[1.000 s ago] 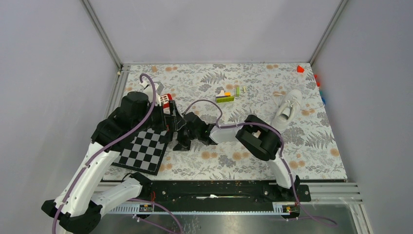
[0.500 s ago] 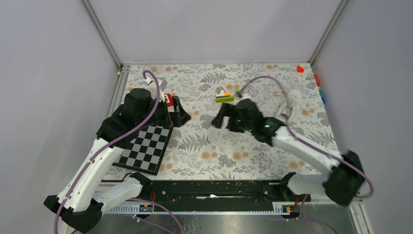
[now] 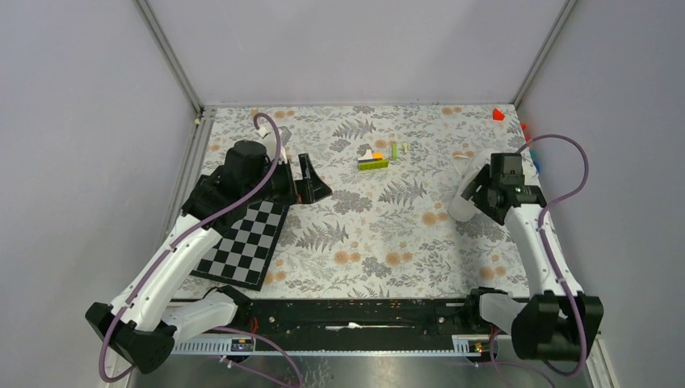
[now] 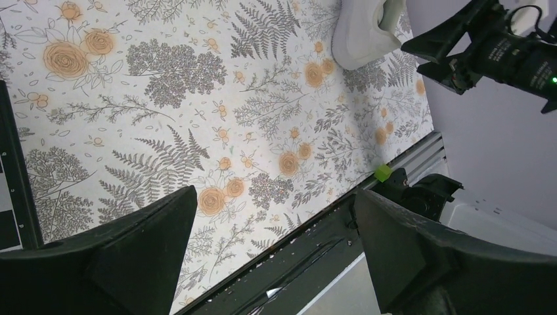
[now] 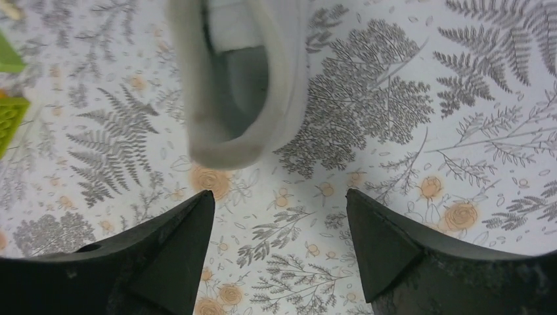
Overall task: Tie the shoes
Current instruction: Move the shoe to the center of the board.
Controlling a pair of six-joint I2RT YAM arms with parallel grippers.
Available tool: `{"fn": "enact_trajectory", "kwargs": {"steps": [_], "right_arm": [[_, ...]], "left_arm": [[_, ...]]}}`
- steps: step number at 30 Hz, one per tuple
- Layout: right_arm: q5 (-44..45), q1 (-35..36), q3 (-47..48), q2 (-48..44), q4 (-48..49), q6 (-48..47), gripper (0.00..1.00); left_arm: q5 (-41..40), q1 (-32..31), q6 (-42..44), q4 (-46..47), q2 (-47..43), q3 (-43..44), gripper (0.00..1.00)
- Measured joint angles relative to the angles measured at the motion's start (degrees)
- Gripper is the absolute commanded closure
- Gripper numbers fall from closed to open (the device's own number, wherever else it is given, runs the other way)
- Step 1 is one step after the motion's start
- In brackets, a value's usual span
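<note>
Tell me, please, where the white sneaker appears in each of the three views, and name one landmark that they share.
Top external: the white sneaker lies at the right side of the table.
Left wrist: at the top edge, right of centre, cut off by the frame.
Right wrist: top centre, its heel opening facing the camera.
Shared landmark: the flowered table cover.

readable text: none that I can make out in any view
sneaker (image 5: 238,84): no brand or mark legible to me
checkerboard (image 3: 242,242): squares only, no characters I can read
bricks (image 3: 373,159): too small for me to tell
</note>
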Motion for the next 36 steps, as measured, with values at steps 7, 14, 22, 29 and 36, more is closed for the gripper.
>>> {"fn": "enact_trajectory", "kwargs": {"steps": [7,14,22,29,36], "right_arm": [[-3.43,-6.14,2.25,8.26,-0.68,-1.33,0.37],[-7.85,-8.92,2.93,10.4,-0.09,-0.92,0.35],[-10.8,-10.34,3.08,10.6,0.13,-0.33,0.25],[-10.27,-10.71,3.32,8.22,2.25,0.85,0.24],[-8.79,-10.97,6.19,10.78,2.49,1.22,0.26]], "left_arm": [[-0.09,0.0,-0.85,-0.11,-2.23,-1.81,0.01],[-0.24,0.0,-0.94,-0.15,-2.38,-1.95,0.01],[-0.48,0.0,-0.31,-0.52,-2.43,-1.95,0.01],[-0.48,0.0,0.31,-0.61,-2.36,-1.95,0.01],[-0.63,0.0,1.38,-0.83,-2.36,-1.95,0.01]]}}
